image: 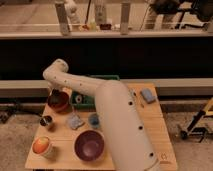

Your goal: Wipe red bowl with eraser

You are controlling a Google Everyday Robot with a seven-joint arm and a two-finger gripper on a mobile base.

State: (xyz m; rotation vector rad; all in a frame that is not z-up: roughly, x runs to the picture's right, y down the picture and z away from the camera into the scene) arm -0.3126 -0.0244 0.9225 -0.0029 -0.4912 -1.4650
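Note:
The red bowl (58, 101), round and red-orange with a darker inside, sits at the back left of the wooden table (150, 125). My white arm reaches from the lower right, bends at an elbow near the back left, and comes down over the bowl. My gripper (55, 93) is at the bowl's back rim, right above its inside. I cannot make out an eraser in it. A blue-grey rectangular block (147, 95) lies at the back right of the table.
A larger purple bowl (89, 145) stands at the front. An orange-and-white round container (42, 146) is front left. A small metal cup (47, 121), a grey-blue pad (75, 121) and a small teal bowl (94, 120) lie mid-table. A green tray (89, 102) is behind.

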